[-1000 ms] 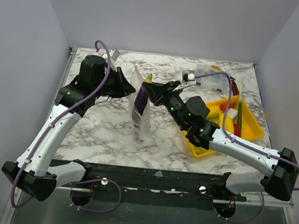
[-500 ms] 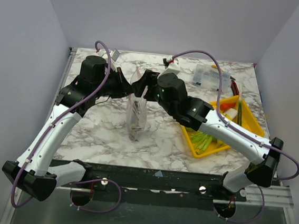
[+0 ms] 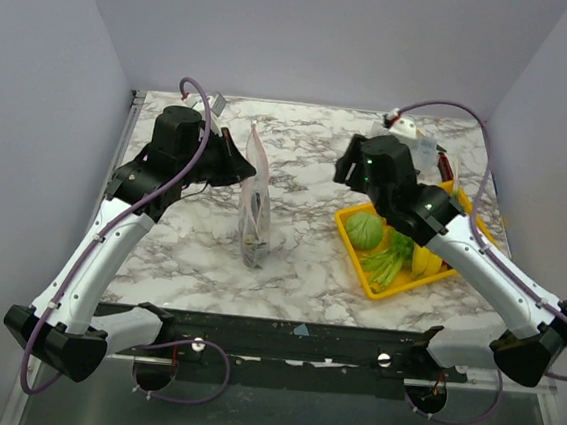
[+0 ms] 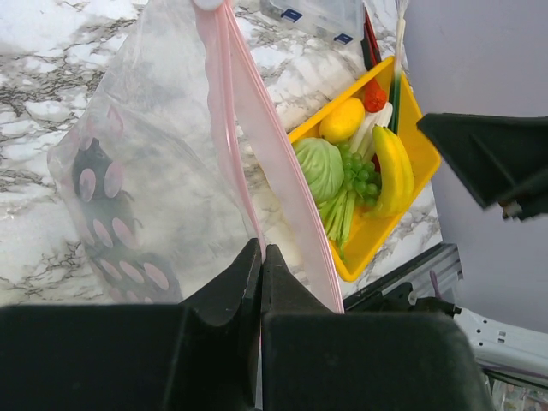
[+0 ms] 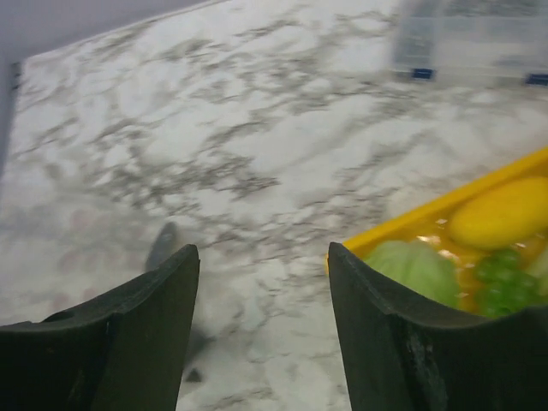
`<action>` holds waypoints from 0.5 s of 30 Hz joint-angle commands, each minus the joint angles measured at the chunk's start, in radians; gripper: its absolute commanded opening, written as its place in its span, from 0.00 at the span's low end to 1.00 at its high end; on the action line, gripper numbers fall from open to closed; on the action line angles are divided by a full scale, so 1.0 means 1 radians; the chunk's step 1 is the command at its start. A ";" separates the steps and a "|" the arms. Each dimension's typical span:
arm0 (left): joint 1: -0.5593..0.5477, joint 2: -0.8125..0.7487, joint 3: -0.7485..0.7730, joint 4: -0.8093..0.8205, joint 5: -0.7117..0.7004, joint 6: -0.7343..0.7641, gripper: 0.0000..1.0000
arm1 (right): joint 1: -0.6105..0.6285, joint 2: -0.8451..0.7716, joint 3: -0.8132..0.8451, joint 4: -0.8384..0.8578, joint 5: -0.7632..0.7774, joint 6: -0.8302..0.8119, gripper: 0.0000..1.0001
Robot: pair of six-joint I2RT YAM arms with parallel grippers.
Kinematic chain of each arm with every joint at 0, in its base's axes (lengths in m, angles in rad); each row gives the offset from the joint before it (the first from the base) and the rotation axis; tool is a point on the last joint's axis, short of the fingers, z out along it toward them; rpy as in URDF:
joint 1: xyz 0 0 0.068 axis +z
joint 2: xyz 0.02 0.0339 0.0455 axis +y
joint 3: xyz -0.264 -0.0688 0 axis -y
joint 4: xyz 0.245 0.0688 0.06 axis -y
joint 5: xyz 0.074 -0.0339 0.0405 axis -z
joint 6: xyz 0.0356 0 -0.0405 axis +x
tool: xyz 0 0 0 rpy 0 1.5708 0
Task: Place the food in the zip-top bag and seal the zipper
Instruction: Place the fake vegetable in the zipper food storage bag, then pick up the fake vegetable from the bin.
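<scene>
Eggplant [image 3: 253,220] now lies inside the zip-top bag [image 3: 254,185], its rim clamped by the left gripper [image 4: 259,261], while the right gripper [image 5: 261,257], jaws apart, has swung away for more food [image 3: 365,230].

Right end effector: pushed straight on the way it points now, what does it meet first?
Probably the bare white marble tabletop, close beside the yellow plastic tray. Nothing else shows in between, though depth is unclear.

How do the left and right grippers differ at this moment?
The left gripper is shut, the right gripper open. The left pinches the zip-top bag at its pink zipper, the right holds nothing. The right hangs by a corner of the yellow tray, the left away from it. Both have black fingers.
</scene>
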 commanded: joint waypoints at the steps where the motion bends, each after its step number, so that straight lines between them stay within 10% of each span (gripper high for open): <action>1: 0.000 -0.012 0.007 0.009 -0.033 0.010 0.00 | -0.231 -0.113 -0.214 -0.054 -0.089 0.013 0.61; 10: 0.000 0.002 -0.013 0.010 0.000 0.068 0.00 | -0.480 -0.118 -0.450 0.032 -0.129 0.060 0.57; 15: 0.000 0.011 -0.029 0.014 0.000 0.085 0.00 | -0.490 -0.103 -0.491 0.086 -0.071 0.321 0.73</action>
